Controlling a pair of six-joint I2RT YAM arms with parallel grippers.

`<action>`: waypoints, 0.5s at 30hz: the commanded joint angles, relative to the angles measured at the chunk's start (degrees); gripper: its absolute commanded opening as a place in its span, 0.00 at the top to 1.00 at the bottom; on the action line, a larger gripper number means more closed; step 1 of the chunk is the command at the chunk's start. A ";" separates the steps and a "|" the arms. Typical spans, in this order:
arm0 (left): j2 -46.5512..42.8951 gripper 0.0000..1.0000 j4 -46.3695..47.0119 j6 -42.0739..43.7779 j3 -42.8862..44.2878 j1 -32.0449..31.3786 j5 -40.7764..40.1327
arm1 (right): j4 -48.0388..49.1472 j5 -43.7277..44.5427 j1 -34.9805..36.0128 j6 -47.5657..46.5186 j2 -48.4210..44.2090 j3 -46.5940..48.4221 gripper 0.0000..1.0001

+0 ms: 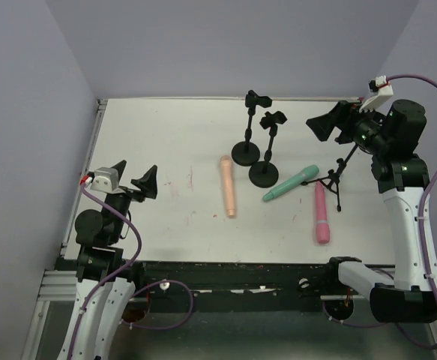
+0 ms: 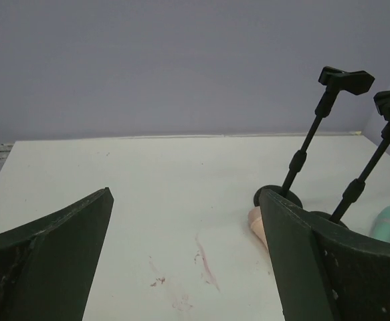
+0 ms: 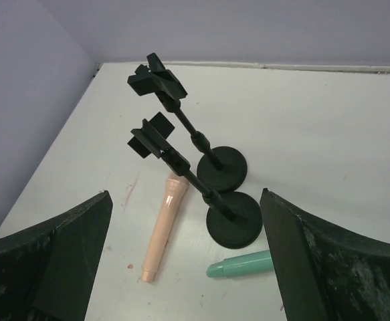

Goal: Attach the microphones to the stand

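Read the overhead view as a clock face with 12 at the far wall. Nearest the arm bases, at about 5 o'clock on the white table (image 1: 166, 225), the pink microphone (image 1: 321, 214) lies flat, running front to back. At 9 o'clock the left gripper (image 1: 134, 177) hovers over bare table, jaws spread wide and empty. The peach microphone (image 1: 228, 186) lies near the centre, also front to back. At its 3 o'clock the teal microphone (image 1: 291, 184) lies slanted, head towards 2 o'clock, close by the small tripod stand (image 1: 338, 180). Behind them stand the nearer round-base stand (image 1: 264, 174) and the farther round-base stand (image 1: 246, 152), both upright, each topped by a black clip. At 2 o'clock the right gripper (image 1: 334, 121) hangs above the tripod, jaws wide apart, holding nothing
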 commanded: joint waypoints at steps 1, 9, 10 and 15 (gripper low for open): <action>0.65 0.01 1.32 -1.37 0.82 -0.19 3.04 | -1.03 -0.18 0.00 0.27 -0.23 -0.33 0.00; 2.05 0.01 -0.61 -7.34 1.70 -0.19 8.49 | -0.24 -5.71 -0.08 -5.35 0.12 -1.73 0.00; 2.58 0.01 -1.14 -8.39 2.14 -0.19 9.36 | -0.50 -7.47 -0.08 -6.93 0.38 -1.91 0.00; 6.53 0.01 -0.37 -15.76 4.16 -0.19 22.44 | -10.83 -31.52 0.00 -32.44 2.49 -2.27 0.00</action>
